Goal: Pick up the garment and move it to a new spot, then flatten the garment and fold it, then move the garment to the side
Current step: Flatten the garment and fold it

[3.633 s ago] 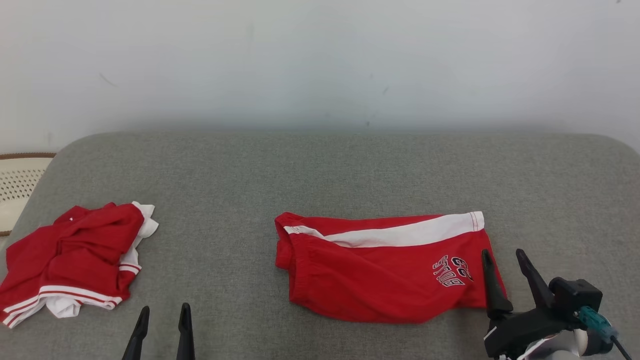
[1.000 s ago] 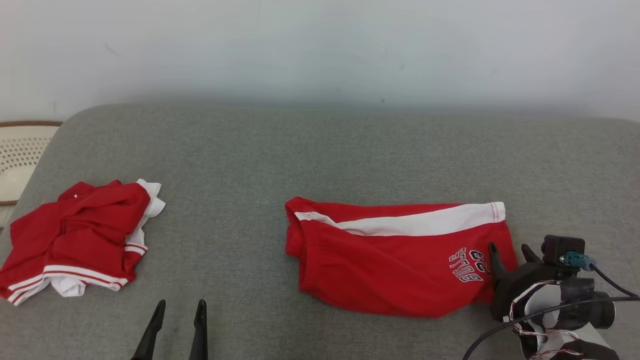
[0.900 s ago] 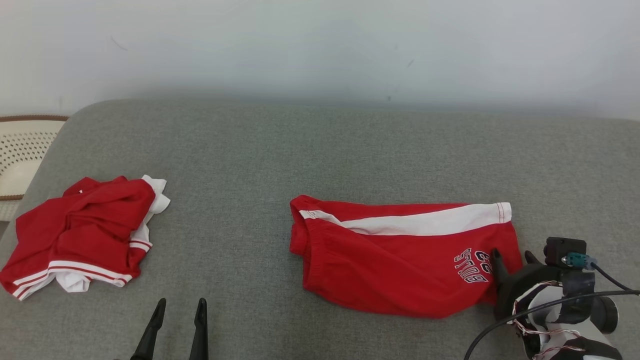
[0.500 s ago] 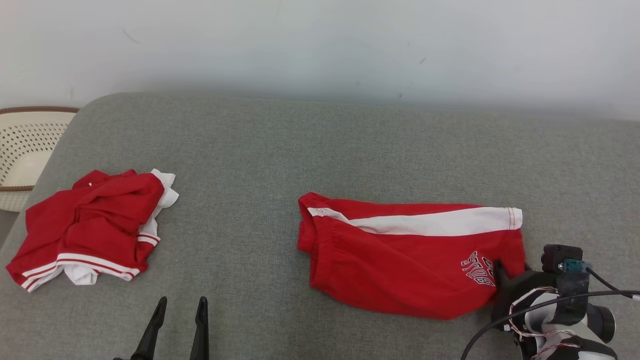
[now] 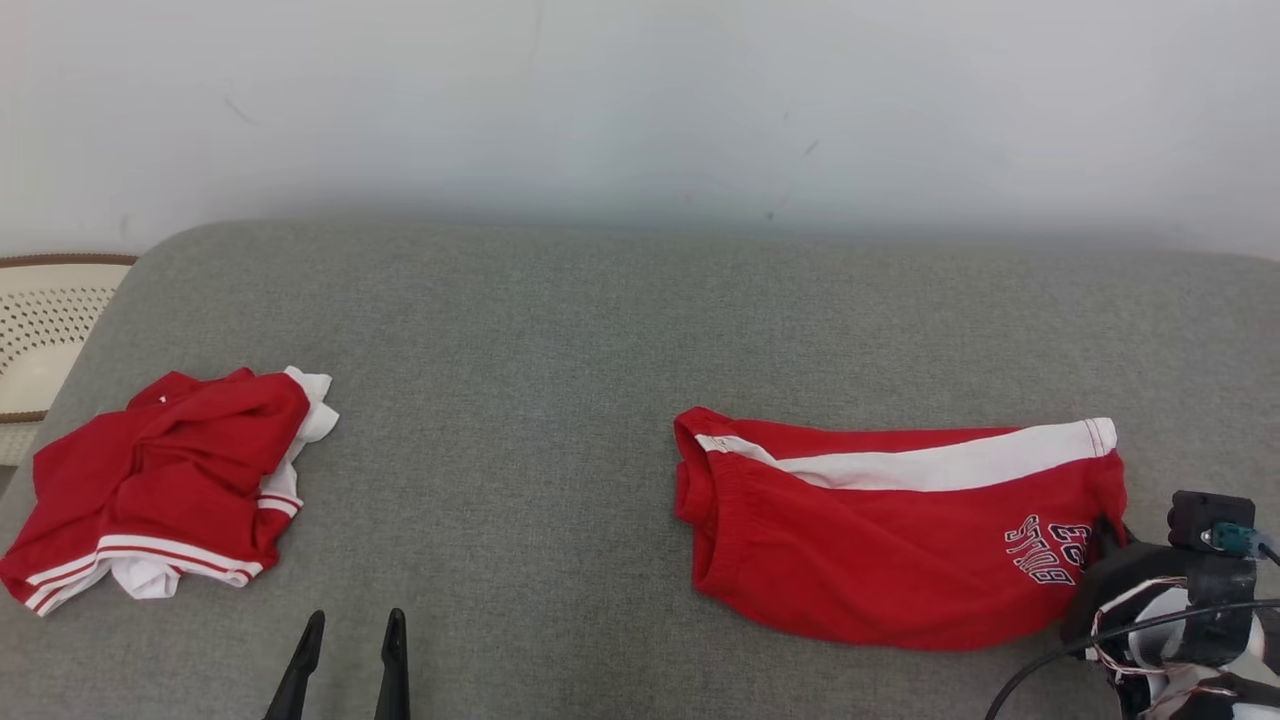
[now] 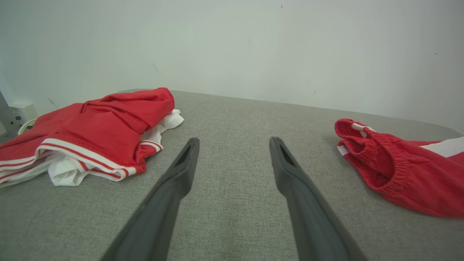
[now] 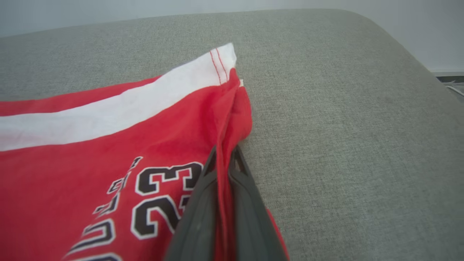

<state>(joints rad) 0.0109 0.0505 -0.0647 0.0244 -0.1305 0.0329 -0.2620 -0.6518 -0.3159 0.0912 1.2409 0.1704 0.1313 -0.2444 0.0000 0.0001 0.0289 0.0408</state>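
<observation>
Red shorts point(image 5: 880, 545) — folded flat, white-striped.

Over on the left of the grey fabric cushion point(image 5: 560, 330) there's a crumpled red-and-white garment point(image 5: 160, 480), loosely bunched. White cloth pokes out at its far corner, and red-and-white striped trim runs along the near hem. It sits close to the cushion's left edge. Just past that edge, lower down, is a cream perforated basket point(image 5: 40, 320) with a brown rim, partly cut off by the frame. Behind everything is a plain white wall point(image 5: 640, 100) with a few dark scuffs. From the left wrist view there's a small white box point(image 6: 21, 108) at the wall, maybe a socket, with a pale cord point(image 6: 27, 125) looping under it.
</observation>
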